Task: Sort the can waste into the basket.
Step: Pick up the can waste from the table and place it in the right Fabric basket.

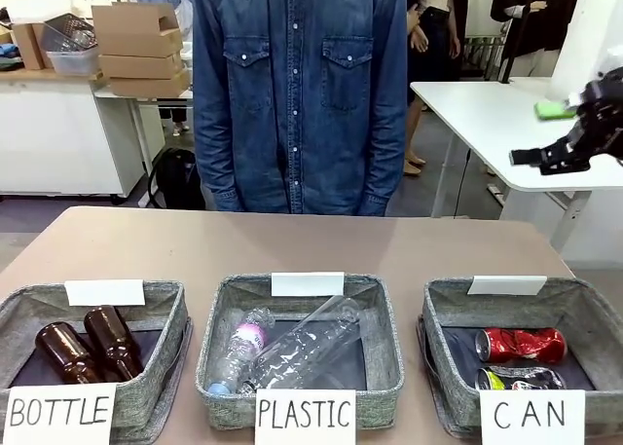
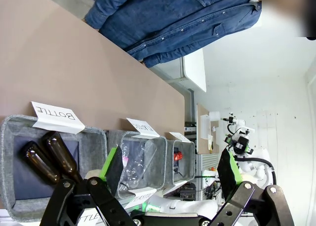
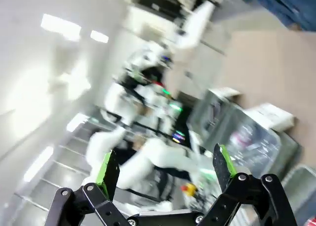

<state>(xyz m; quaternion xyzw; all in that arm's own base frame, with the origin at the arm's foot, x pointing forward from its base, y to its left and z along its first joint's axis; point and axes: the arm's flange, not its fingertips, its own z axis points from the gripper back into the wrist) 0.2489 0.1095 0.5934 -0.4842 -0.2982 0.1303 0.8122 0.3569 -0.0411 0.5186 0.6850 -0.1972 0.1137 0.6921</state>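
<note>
The grey fabric basket (image 1: pixel 440 340) with the "CAN" sign sits at the front right of the table. In it lie a dented red can (image 1: pixel 521 345) and, nearer the front, a can with a yellow-green label, half hidden by the sign. My right gripper (image 1: pixel 531 158) hangs high at the far right, well above and behind that basket. In its wrist view the right gripper (image 3: pixel 165 169) is open with nothing between its fingers. My left gripper (image 2: pixel 170 169) is open too and holds nothing. Past it I see the same basket (image 2: pixel 169 161) with the red can (image 2: pixel 177 156) inside.
A "PLASTIC" basket (image 1: pixel 216 338) in the middle holds clear bottles. A "BOTTLE" basket (image 1: pixel 175 318) on the left holds two brown glass bottles (image 1: pixel 92 346). A person in a denim shirt (image 1: pixel 297 94) stands at the table's far edge. The brown tabletop (image 1: pixel 292 245) behind the baskets is bare.
</note>
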